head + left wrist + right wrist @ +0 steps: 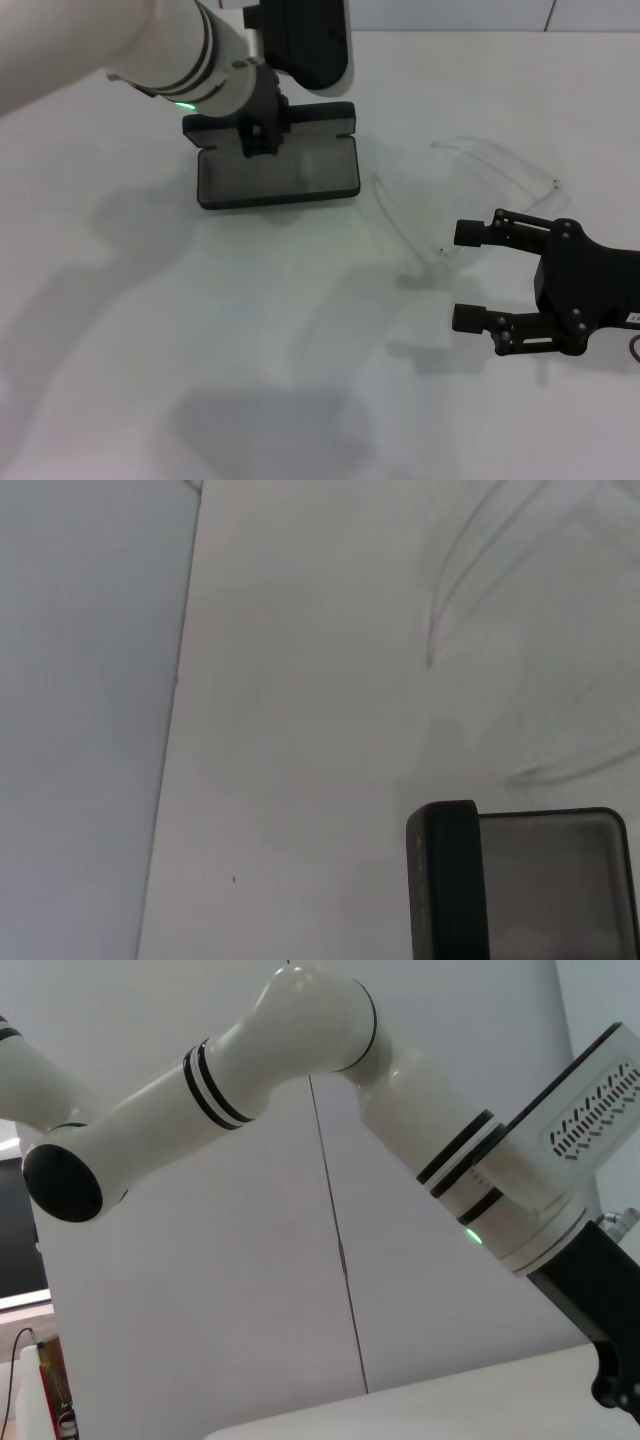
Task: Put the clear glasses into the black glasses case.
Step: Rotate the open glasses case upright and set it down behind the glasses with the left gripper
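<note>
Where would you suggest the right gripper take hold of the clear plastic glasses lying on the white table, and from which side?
I would grip the near temple arm of the clear plastic glasses, coming from the right, where the right gripper waits with open jaws. That thin arm lies flat beside it. The left gripper is at the open black hard glasses case.

Black glasses case (pixel 277 170) held open above the counter at the far left-centre, left gripper (pixel 262 135) directly above its hinge side — clear glasses (pixel 450 200) to the right of it, right gripper (pixel 465 275) just nearer, beside them.
</note>
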Robot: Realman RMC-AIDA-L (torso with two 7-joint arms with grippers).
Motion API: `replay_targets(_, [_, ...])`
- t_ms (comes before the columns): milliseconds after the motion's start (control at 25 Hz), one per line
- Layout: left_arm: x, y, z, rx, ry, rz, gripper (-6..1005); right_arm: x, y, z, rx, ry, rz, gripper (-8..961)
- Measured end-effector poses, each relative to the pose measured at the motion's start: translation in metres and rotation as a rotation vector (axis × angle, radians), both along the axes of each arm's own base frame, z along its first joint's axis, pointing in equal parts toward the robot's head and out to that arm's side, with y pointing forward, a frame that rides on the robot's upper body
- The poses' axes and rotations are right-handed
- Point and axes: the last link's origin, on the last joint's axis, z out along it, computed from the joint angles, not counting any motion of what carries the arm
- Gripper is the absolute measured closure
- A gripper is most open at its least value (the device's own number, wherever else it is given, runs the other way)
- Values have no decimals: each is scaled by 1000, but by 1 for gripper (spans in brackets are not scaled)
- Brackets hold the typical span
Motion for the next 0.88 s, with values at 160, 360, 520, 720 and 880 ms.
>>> replay_targets(160, [1, -1, -5, -9, 14, -23, 793, 0, 0, 0, 1, 11, -3, 83])
replay_targets(360, [-4, -1, -7, -16, 25, -6, 789, -1, -1, 0, -3, 16, 2, 83])
replay_targets(520, [-11, -1, -9, -25, 39, 16, 786, -1, -1, 1, -3, 18, 3, 83])
replay_targets(720, [-11, -5, -17, -43, 52, 7, 782, -2, -1, 1, -4, 25, 3, 83])
replay_targets(880, [-3, -9, -25, -52, 47, -11, 779, -3, -1, 1, -5, 26, 8, 83])
